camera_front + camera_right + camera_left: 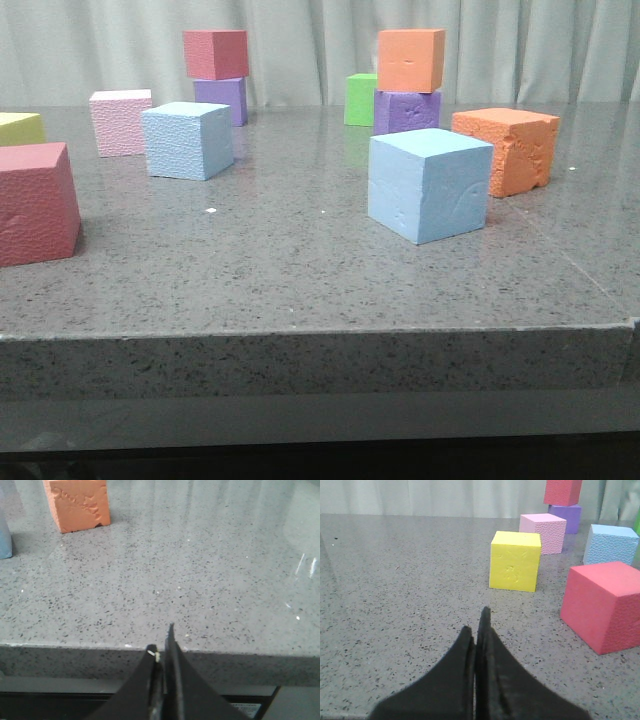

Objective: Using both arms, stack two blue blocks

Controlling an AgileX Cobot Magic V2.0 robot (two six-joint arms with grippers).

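The grey speckled stone worktop (300, 270) is carrying every cube, its front edge running across the front view; the smooth pale sky-blue foam cube (428, 186) with small dents is sitting right of centre and nearest the front edge, well apart from the pebbled pale sky-blue foam cube (188, 140), which is standing farther back on the left; neither blue cube is resting on the other, and neither is being touched by an arm.

The big red foam cube (36, 203) is sitting at the left edge of the front view, with a yellow foam cube (515, 560) just behind it; the chipped orange foam block (508, 148) is lying behind and to the right of the smooth blue cube; a pale pink pebbled foam cube (121, 122) is standing just beside the pebbled blue one, on its left and slightly behind.

At the back, a red foam cube (216, 54) is resting on a purple foam cube (222, 98); a second orange foam cube (410, 60) is resting on another purple foam cube (406, 110), with a green foam cube (361, 99) just beside that stack.

The left black gripper (476, 630) is hanging low over bare worktop near the yellow cube, its jaws pressed together on nothing; the right black gripper (162, 647) is hovering at the worktop's front edge, its jaws likewise pressed together and empty.
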